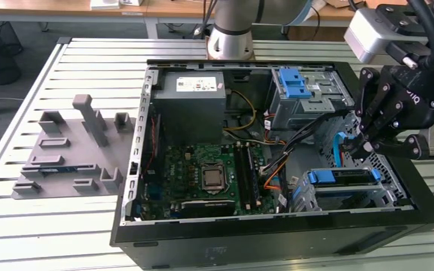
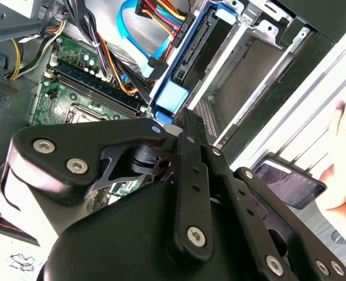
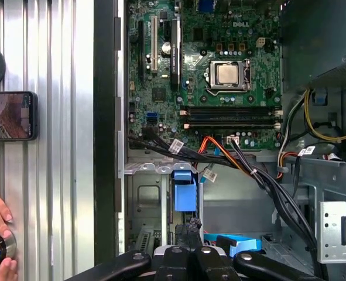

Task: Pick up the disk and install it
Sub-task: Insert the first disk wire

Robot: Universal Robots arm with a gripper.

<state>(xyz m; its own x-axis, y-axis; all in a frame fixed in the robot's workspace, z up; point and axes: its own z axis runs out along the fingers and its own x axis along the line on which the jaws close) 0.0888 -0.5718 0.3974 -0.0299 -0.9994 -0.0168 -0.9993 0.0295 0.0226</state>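
Bright, even daylight fills every view; the slatted table (image 1: pixel 89 226) glares pale, the case interior sits shadowed.

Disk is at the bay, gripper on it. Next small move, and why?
Probably ease the disk a little deeper into the drive cage. In the first wrist view its blue carrier stands edge-on in the slot with the gripper right at its end, and the orange and black cables cross just beyond, so move slowly.

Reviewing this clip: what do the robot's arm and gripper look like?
The arm is a silver-grey tube with a darker grey joint band. Black cables run down past a light grey block at the wrist. The gripper is matte black, built of bolted linkage bars with silver screw heads and white markings.
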